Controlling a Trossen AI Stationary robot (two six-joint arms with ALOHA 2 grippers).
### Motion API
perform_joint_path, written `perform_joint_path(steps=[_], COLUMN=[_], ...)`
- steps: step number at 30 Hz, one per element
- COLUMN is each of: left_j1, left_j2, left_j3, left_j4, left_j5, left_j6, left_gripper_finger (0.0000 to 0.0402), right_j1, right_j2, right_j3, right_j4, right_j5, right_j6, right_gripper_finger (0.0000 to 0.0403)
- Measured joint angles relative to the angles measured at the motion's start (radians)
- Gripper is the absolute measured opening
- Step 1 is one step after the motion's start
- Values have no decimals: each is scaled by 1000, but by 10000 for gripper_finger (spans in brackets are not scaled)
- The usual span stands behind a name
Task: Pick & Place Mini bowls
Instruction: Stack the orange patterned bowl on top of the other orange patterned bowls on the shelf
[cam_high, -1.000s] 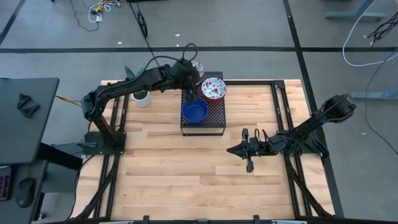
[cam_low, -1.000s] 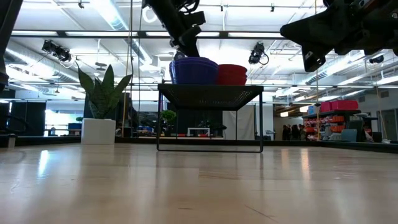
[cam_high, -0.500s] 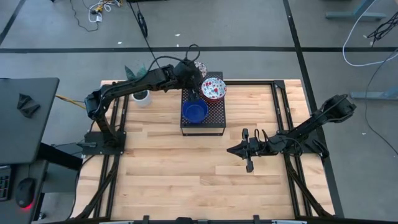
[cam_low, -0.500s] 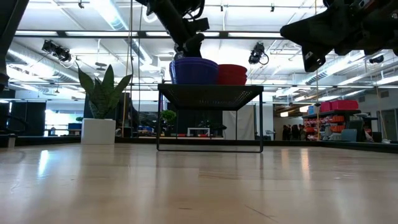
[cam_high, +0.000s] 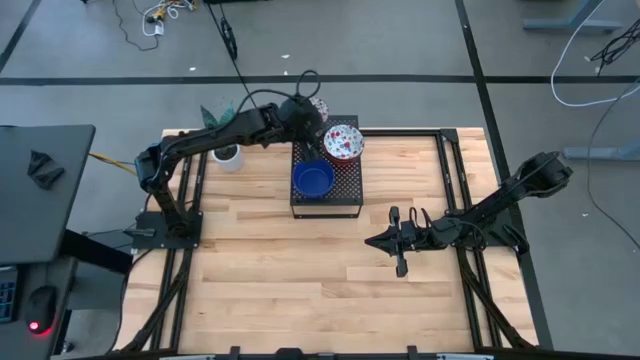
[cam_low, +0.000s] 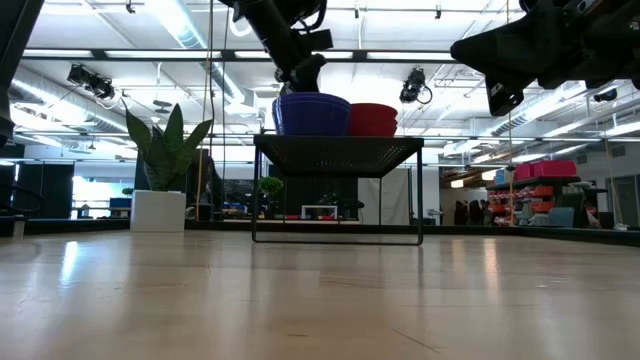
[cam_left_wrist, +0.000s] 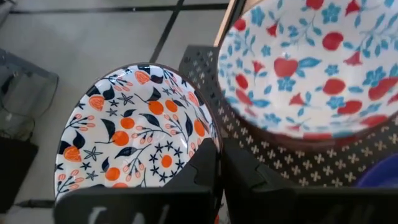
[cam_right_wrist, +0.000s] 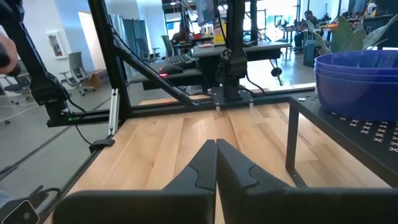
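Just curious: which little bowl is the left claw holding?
The orange-flowered bowl gripped by the left claw, beside the red-and-blue flowered bowl sitting on the black box.

Two dark, slim jointed arms w/ black cabling are seen; each hand, e.g. right hand (cam_high: 399, 243), is fitted w/ matte-black angular fingers.

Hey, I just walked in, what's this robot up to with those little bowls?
The left hand is shut on the rim of a white mini bowl with orange-and-navy floral pattern, at the far edge of the black perforated box. On that box sit a stack of glossy cobalt blue bowls and a white bowl with red-and-blue flowers. The right hand waits shut over the wooden table.
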Motion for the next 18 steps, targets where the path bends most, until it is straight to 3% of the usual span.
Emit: perform_joint_path(steps=[18], left_j1=[6], left_j2=[8], left_j3=[0], left_j4=[-57], left_j5=[12], left_j6=[-22], left_gripper_finger=[28], right_j1=[0], right_j2=[0], right_j3=[0], right_j4=[0], right_j5=[0], right_j6=[1], right_gripper_finger=[9])
